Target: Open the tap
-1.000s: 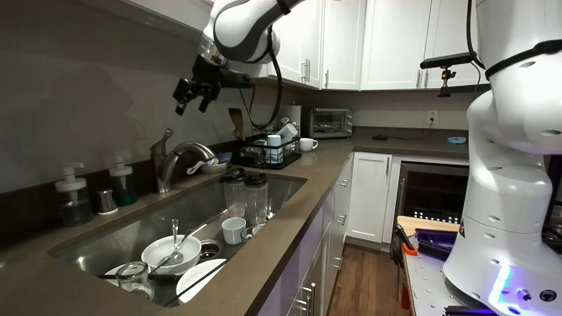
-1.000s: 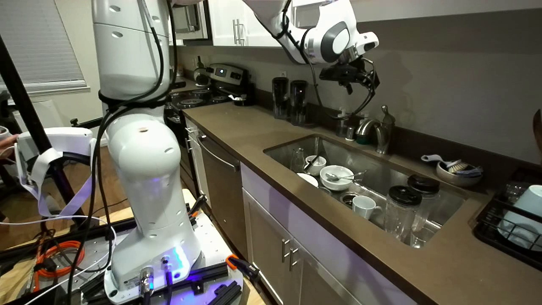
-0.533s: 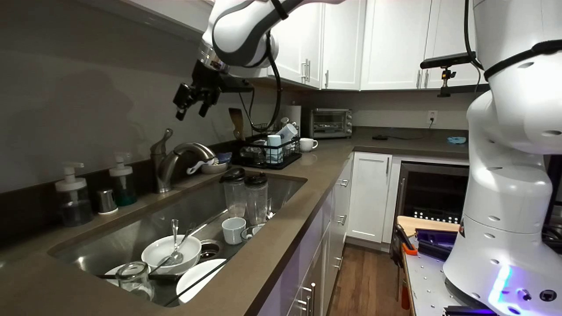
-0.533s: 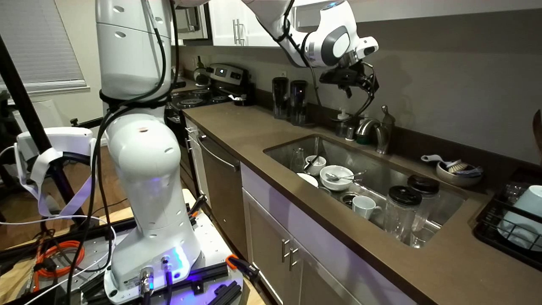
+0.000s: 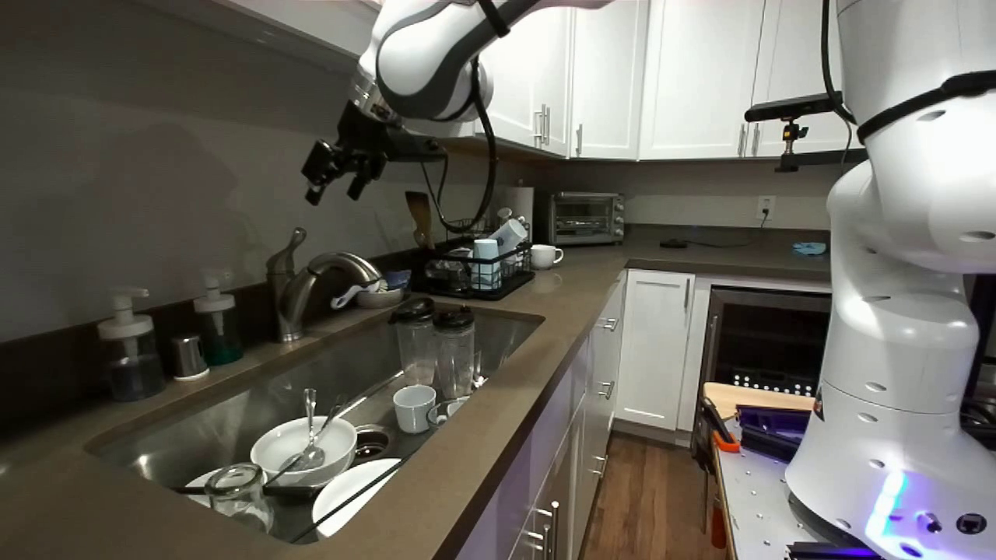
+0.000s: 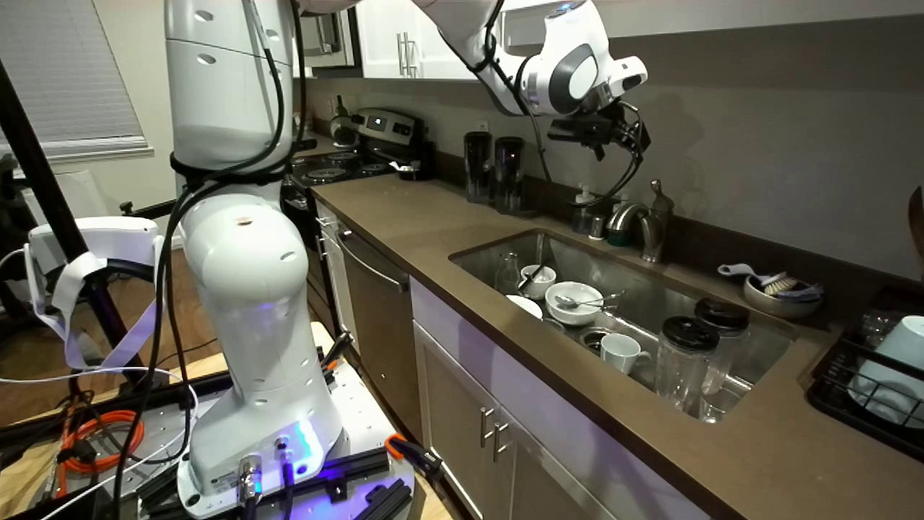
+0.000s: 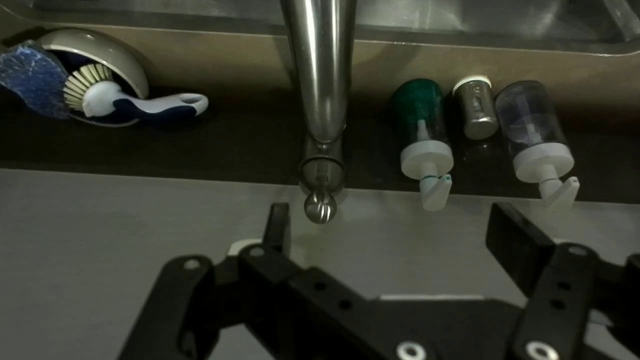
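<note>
Arching at back edge of the surface (image 5: 513, 389): tap (image 5: 298, 289), brushed grey, spout (image 7: 322, 65) cut off in wrist view. My end effector (image 7: 395, 230) gapes wide.

Tap (image 7: 322, 85) silver-gry, claw (image 7: 395, 232) blk — counter (image 6: 404, 217) brn, cabinets (image 5: 700, 78) wht; brush (image 7: 142, 105) wht/navy — dispenser (image 7: 426, 150) grn & wht.

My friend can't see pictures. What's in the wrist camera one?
A silver tap, seen from above, with a round-ended handle. At the bottom, black robot fingers are spread open, not touching it. On the left, a brush sticks out of a bowl; on the right, a green pump bottle, a metal cylinder and a clear pump bottle.
</note>
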### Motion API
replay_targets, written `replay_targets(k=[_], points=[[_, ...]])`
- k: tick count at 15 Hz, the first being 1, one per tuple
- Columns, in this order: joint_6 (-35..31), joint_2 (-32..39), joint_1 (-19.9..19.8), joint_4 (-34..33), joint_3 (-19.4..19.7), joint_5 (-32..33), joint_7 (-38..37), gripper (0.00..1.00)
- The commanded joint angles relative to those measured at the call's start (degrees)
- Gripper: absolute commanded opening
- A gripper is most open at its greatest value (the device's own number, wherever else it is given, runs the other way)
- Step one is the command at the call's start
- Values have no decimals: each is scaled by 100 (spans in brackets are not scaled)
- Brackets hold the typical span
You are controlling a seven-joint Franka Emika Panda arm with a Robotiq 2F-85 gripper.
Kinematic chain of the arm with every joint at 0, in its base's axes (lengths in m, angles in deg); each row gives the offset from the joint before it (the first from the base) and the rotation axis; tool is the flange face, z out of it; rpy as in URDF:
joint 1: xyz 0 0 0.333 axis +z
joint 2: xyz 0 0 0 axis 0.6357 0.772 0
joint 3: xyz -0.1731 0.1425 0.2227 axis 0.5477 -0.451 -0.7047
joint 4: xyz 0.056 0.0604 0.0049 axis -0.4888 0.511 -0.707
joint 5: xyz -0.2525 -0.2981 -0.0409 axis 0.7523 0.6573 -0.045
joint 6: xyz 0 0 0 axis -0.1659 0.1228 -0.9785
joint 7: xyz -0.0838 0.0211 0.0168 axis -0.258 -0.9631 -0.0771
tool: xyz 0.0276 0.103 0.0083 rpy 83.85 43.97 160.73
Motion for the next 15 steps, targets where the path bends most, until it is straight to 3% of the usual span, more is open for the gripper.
replay_targets(k=[1, 7, 8, 10, 15], points=[[-63, 251, -4, -310, 0, -19, -66, 100], [124, 894, 28, -990, -19, -34, -16, 100], [148, 1032, 18, -1132, -36, -57, 19, 75], [186, 1246, 36, -1366, -5, -29, -11, 67], [172, 1572, 69, -1775, 123, 41, -82, 34]])
